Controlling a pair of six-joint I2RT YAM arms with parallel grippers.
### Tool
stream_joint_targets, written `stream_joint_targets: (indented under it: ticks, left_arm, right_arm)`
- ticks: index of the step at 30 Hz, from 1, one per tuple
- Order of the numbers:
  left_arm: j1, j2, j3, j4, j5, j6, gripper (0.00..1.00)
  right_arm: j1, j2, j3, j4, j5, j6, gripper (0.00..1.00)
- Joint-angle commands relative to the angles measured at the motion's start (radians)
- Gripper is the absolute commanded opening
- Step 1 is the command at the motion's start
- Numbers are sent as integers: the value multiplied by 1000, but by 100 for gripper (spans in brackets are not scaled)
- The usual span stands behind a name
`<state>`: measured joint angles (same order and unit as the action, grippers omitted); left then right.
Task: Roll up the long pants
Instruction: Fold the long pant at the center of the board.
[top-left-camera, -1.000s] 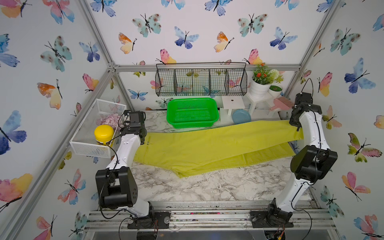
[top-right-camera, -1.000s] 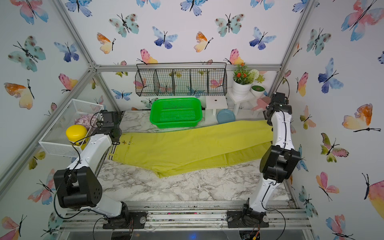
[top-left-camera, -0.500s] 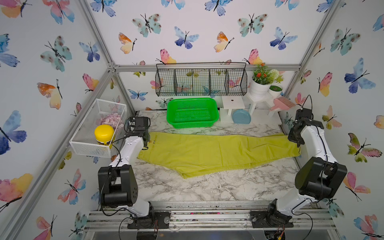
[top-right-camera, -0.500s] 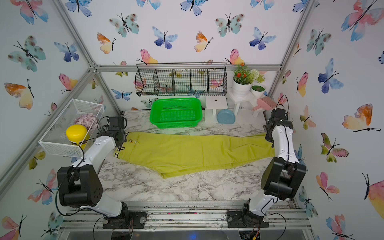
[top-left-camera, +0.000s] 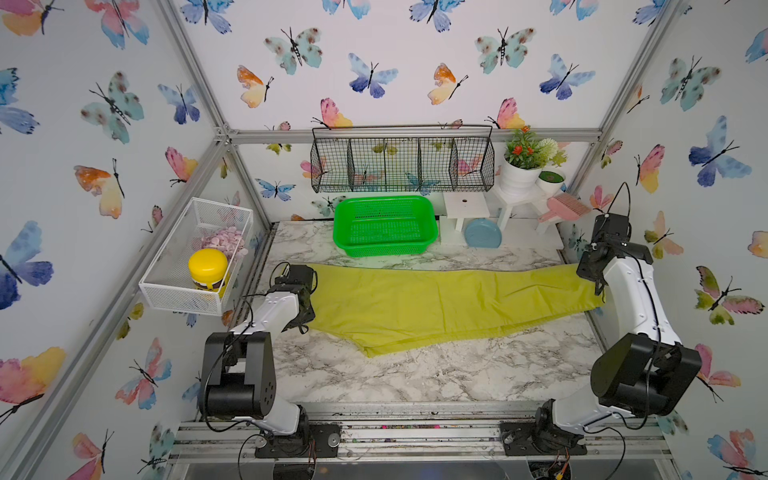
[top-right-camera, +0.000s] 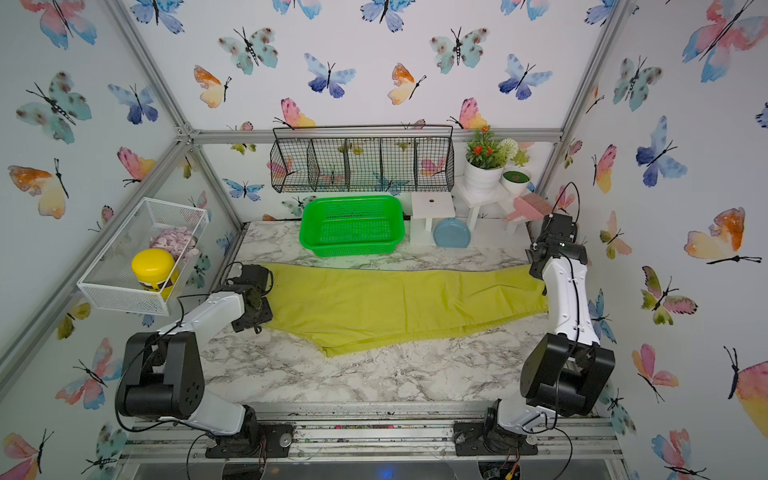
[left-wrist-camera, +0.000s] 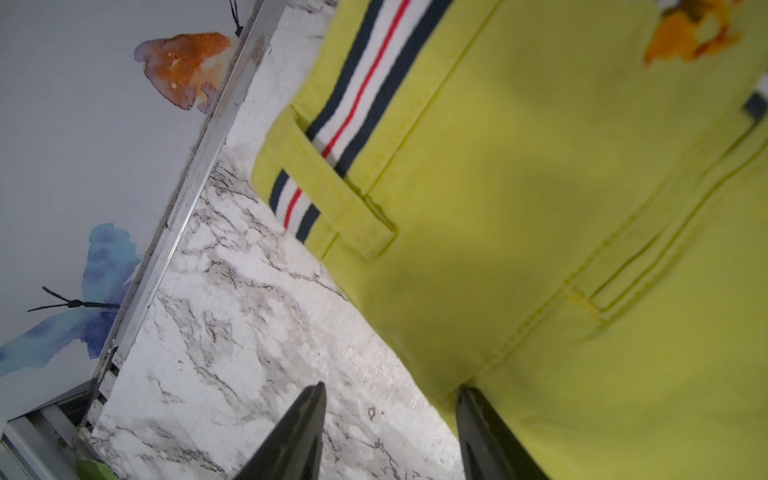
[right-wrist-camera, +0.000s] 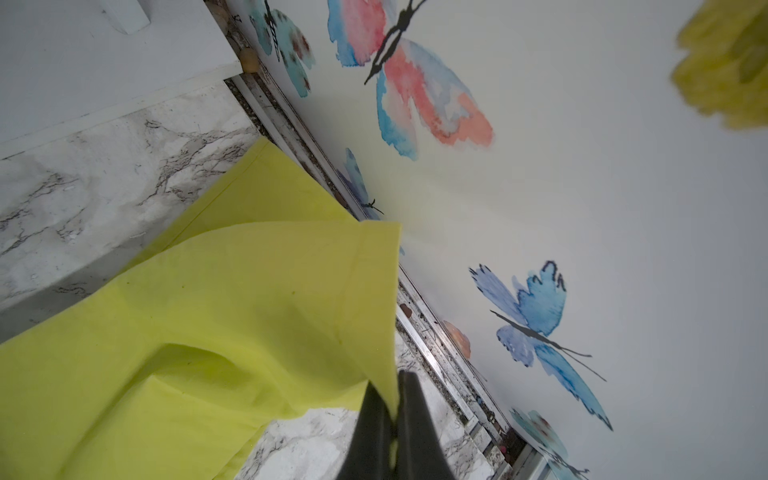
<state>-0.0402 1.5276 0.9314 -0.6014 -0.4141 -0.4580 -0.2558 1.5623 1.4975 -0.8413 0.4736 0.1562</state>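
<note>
Marble-look tabletop (top-left-camera: 415, 374) had the thin yellow-green fabric long pants (top-left-camera: 436, 303) spread flat just in front of the bright green perforated plastic basket (top-left-camera: 382, 249). Off to the basket's right, the right gripper (right-wrist-camera: 392, 380) was pinched tight on a leg hem. To its left, the left gripper (left-wrist-camera: 390, 388) sat with jaws apart by the striped waistband (left-wrist-camera: 357, 83).

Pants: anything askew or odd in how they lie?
Slightly. The pants lie flat, but the legs aren't stacked squarely: the lower one peeks out along the front edge. The right gripper pinches a hem corner, holding it off the table. Nothing spilled or damaged.
</note>
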Motion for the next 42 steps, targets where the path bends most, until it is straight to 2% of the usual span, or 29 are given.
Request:
stream_joint_targets:
  ticks: [1,6,11,17,23,27,29,31,32,33,37,42]
  left_arm:
    - [3,33,6,0,-39,-52,54]
    - [5,52,13,2,-22,-126,54]
    - [0,-40,-22,73,96,-262,57]
    - [-60,-95,2,121,82,-321,56]
    - [-65,79,35,124,106,-348,54]
    - [-65,111,40,140,100,-367,51]
    - [-66,127,51,136,94,-360,44]
    - [-65,149,71,116,79,-358,24]
    - [-66,155,76,108,72,-359,3]
    - [-64,152,77,100,62,-365,0]
    - [-65,107,64,86,13,-370,0]
    - [-62,12,35,14,-113,-396,0]
  right_arm:
    - [-3,-18,-2,5,9,11,3]
    - [-2,-13,7,2,-5,10,3]
    - [-2,-13,-19,17,-20,10,3]
    - [-3,23,-7,19,-61,11,3]
    - [-1,50,4,29,-91,11,3]
    - [-2,56,-1,35,-107,12,3]
    - [-1,59,0,38,-111,12,2]
    - [-2,67,5,36,-115,14,2]
    - [-2,72,6,36,-118,14,3]
    - [-2,76,9,34,-119,14,3]
    - [-2,89,18,33,-114,20,2]
    - [-3,104,33,20,-80,30,3]
